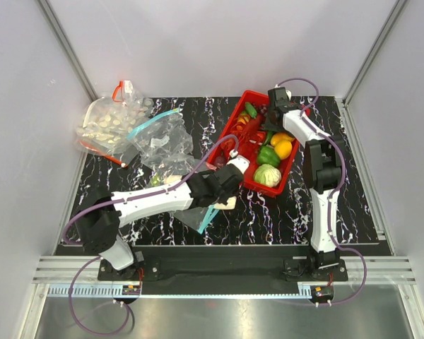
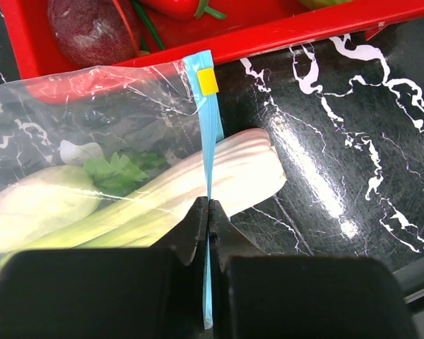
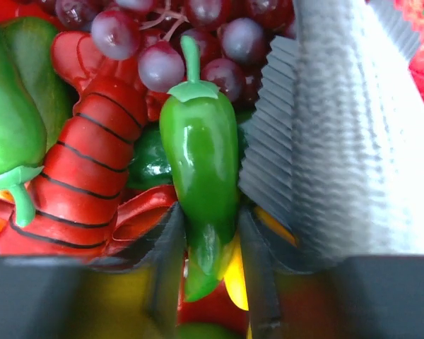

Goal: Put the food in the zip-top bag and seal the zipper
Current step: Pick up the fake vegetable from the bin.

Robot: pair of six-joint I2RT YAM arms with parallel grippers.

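The zip-top bag (image 2: 92, 106) lies on the black marbled table beside the red basket (image 2: 283, 28). Inside it are part of the leek (image 2: 219, 176), a white radish piece (image 2: 35, 205) and green leaves. My left gripper (image 2: 209, 203) is shut on the teal-blue zipper (image 2: 206, 127), below its yellow slider (image 2: 208, 80). In the top view the left gripper (image 1: 222, 194) sits by the basket's near left corner. My right gripper (image 3: 210, 212) is down in the basket, shut on a small green pepper (image 3: 198, 141). In the top view the right gripper (image 1: 260, 111) is at the basket's far end.
The red basket (image 1: 230, 120) holds purple grapes (image 3: 162, 42), a red lobster (image 3: 92, 155), a grey fish (image 3: 353, 127), yellow produce (image 1: 283, 145) and a cabbage (image 1: 267, 174). Another clear bag (image 1: 162, 141) and the red-zipper bag (image 1: 106, 127) lie at the back left.
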